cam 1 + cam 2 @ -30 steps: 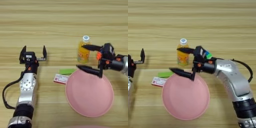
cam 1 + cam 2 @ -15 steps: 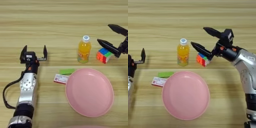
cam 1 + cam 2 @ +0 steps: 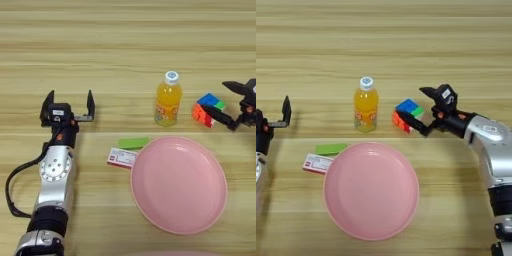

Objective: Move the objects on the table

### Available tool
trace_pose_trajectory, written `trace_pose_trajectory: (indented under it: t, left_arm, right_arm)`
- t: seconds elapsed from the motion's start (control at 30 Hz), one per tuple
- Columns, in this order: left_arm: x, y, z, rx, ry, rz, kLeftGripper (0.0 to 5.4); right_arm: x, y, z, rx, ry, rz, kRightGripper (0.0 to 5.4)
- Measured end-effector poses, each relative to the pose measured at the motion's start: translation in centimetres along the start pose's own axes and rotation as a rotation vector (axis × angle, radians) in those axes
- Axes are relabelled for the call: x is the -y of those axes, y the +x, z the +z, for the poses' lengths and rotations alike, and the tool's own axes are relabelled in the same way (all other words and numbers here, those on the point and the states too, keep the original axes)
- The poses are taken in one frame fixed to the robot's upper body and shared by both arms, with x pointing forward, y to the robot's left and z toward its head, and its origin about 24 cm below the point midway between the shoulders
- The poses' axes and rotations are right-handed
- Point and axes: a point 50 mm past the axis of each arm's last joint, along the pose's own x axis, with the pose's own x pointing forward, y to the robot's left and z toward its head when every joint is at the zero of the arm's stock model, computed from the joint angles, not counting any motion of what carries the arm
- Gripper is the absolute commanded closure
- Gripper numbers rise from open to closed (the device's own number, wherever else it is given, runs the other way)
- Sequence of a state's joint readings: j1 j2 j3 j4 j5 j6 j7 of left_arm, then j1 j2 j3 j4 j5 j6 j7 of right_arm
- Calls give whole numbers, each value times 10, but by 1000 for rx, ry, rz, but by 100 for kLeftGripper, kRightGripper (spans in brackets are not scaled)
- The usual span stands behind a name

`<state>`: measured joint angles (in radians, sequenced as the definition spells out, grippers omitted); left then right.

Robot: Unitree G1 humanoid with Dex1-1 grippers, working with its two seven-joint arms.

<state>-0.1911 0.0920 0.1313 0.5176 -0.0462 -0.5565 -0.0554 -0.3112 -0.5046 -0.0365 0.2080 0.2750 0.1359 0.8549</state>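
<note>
Landmark: the pink plate point(image 3: 371, 190), lying flat on the table point(image 3: 381, 45).
Bottle: the juice bottle point(image 3: 365, 105) stands upright just beyond the plate's far rim.
Cube: the puzzle cube point(image 3: 406, 115) sits to the right of the bottle, beyond the plate's far right rim, resting flat on one face.
Right gripper: the right gripper point(image 3: 422, 111) is spread wide right beside the cube, 1 finger above it and 1 low at its near side; it holds nothing, and I cannot tell if a finger touches. Probably lined up to take or nudge it.
Green block point(image 3: 133, 143) and box point(image 3: 121, 157): both flat at the plate's left rim.
Left gripper: the left gripper point(image 3: 68, 104), well left of the plate, is open, empty and idle.
</note>
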Motion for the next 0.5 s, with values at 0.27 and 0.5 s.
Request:
trace_pose_trajectory:
  t: [0.27, 0.5]
  left_arm:
    - [0, 0, 0, 1, -1, 0, 11]
    - [0, 0, 0, 2, -1, 0, 11]
  right_arm:
    - [5, 17, -14, -54, 36, -62, 0]
    - [9, 17, -26, -110, 33, -95, 0]
